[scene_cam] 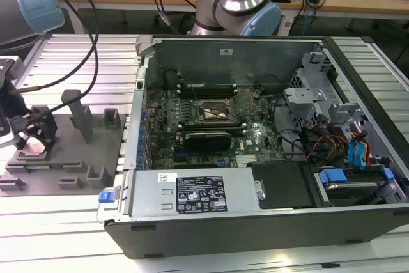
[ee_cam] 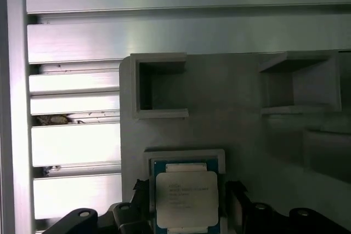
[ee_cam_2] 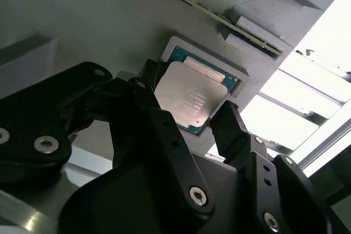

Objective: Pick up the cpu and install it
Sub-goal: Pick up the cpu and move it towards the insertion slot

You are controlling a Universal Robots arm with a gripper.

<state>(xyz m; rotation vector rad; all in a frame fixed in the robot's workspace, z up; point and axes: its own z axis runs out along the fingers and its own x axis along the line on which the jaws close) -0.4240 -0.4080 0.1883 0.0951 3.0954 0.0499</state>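
Note:
The cpu (ee_cam_2: 189,98) is a small square chip with a silvery top and a green edge. It lies flat in a raised square pocket of the grey plastic tray (ee_cam_2: 98,20). In the first wrist view the cpu (ee_cam: 186,195) sits in that same pocket. My gripper (ee_cam_2: 186,100) is open, with one black finger (ee_cam_2: 147,83) on each side of the chip, close to its edges. In the exterior view the gripper (scene_cam: 32,142) is low over the tray (scene_cam: 73,158) at the view's left. The motherboard socket (scene_cam: 214,112) lies open inside the computer case.
The open computer case (scene_cam: 255,222) fills the middle and right of the exterior view, with cables, a drive bay and a power supply (scene_cam: 198,193) inside. Upright grey posts (scene_cam: 80,116) stand on the tray near the gripper. Ribbed aluminium table (scene_cam: 64,234) surrounds both.

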